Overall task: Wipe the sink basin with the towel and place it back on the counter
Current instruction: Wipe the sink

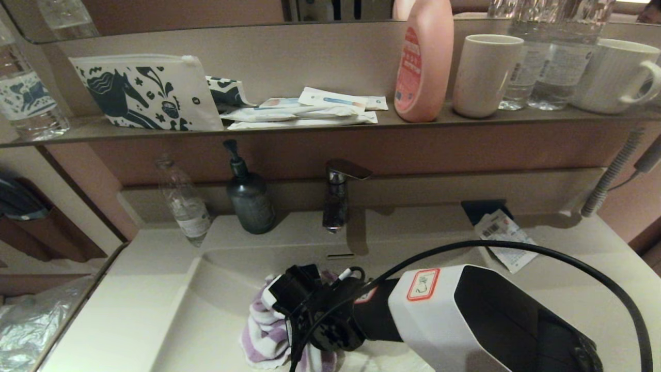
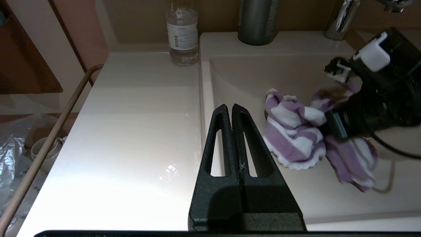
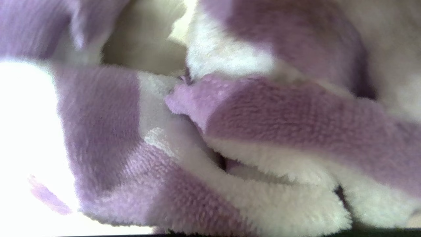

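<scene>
Right gripper (image 1: 289, 315): down in the sink basin (image 1: 206, 299), buried in the bunched purple-striped towel (image 1: 263, 330), seemingly clenched on it though its fingers are hidden | towel: on the basin floor, below the faucet (image 1: 338, 194) | left gripper (image 2: 232, 110): fingers pressed together, empty, hovering over the basin's edge by the counter (image 2: 131, 131).

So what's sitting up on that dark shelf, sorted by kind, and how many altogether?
Horse-print pouches: 1
Sachet piles: 1
Pink bottles: 1
Cups and mugs: 2, a plain cup and a handled mug
Clear water bottles: 3, one at the left end, two between the cups
Total: 8
</scene>
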You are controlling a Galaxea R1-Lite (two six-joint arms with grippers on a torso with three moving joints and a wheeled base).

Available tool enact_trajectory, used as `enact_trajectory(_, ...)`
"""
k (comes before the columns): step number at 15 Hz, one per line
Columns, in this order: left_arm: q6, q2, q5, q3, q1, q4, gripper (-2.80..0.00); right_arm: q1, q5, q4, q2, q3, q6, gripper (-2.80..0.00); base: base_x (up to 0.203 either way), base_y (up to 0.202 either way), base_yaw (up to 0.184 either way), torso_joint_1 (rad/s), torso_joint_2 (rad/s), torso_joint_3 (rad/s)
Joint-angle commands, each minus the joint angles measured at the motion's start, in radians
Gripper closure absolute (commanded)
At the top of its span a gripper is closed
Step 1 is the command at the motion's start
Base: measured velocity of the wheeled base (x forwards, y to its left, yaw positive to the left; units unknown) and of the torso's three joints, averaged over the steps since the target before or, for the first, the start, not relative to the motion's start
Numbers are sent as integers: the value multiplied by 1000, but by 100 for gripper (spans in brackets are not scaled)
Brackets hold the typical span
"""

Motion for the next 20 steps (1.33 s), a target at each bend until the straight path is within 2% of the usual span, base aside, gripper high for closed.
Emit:
enact_trajectory(1, 0, 1, 0, 0, 0, -1, 0, -44, -10, 9, -5, 3, 1, 0, 0, 0, 0, 0, 0, 0)
enact_trajectory(6, 0, 1, 0, 0, 0, -1, 0, -79, -14, 17, -61, 69, 0, 0, 0, 0, 0, 0, 0, 0)
enact_trajectory(9, 0, 1, 0, 0, 0, -1, 0, -123, -97, 15, -95, 146, -6, 0, 0, 0, 0, 0, 0, 0)
enact_trajectory(16, 0, 1, 0, 0, 0, -1, 0, -235, -102, 9, -194, 402, -12, 0, 0, 0, 0, 0, 0, 0)
enact_trajectory(20, 0, 1, 0, 0, 0, -1, 0, -245, -102, 18, -256, 533, -14, 0, 0, 0, 0, 0, 0, 0)
